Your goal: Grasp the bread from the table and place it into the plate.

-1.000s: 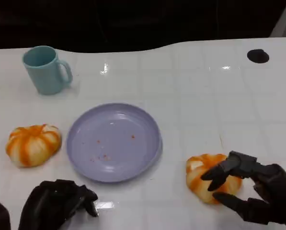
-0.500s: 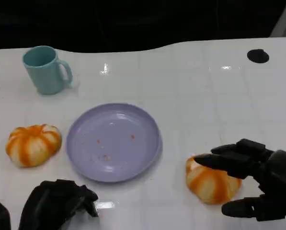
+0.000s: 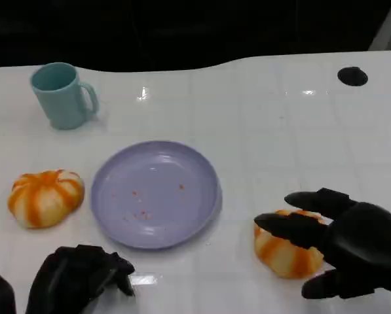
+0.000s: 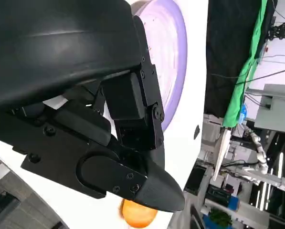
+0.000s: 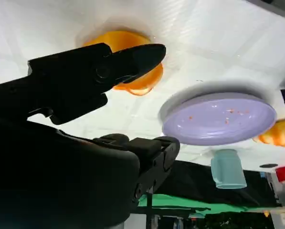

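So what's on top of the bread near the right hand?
The right hand hovers over the bread with fingers spread above it. Its far right side is covered, so contact there can't be judged.

Teal mug (image 3: 62, 95) far left on white table (image 3: 280, 131); black disc (image 3: 352, 76) far right

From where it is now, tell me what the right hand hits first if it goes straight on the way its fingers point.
Most likely nothing close by: it would pass over the bread right under its fingers, then the purple plate beyond; the height of the right hand above the bread is unclear.
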`<move>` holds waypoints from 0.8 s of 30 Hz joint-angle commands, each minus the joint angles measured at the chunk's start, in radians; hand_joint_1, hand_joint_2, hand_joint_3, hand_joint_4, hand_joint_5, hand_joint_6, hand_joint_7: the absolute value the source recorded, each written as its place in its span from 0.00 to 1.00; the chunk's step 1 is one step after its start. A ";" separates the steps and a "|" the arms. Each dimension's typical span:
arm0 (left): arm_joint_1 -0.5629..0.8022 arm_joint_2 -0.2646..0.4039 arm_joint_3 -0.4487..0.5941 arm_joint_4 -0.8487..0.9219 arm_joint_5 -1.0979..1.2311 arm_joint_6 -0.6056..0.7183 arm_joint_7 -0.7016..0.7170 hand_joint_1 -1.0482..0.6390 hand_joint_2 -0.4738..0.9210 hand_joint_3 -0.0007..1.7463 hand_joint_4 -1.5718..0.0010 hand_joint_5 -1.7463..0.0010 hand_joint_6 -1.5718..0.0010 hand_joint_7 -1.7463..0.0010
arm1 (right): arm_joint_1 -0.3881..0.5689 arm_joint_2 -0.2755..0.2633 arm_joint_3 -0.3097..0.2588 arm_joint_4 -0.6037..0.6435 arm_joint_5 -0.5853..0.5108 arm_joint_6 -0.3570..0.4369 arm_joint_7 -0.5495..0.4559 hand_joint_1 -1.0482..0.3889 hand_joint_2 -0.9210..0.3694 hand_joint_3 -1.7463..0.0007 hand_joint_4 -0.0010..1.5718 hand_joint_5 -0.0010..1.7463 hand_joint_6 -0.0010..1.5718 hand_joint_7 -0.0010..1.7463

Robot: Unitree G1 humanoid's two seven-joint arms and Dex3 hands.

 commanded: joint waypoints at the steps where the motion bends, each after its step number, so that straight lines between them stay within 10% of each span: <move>1: 0.010 0.011 0.004 -0.006 0.004 0.004 0.012 0.00 0.90 0.00 0.51 0.05 0.00 0.92 | -0.047 -0.017 0.045 0.067 -0.070 0.025 -0.072 0.28 0.01 0.99 0.07 0.13 0.19 0.01; 24: 0.018 0.011 0.002 -0.020 0.000 0.012 0.012 0.00 0.90 0.00 0.51 0.05 0.00 0.92 | -0.152 -0.065 0.189 0.267 -0.165 0.144 -0.181 0.30 0.00 0.95 0.11 0.11 0.19 0.00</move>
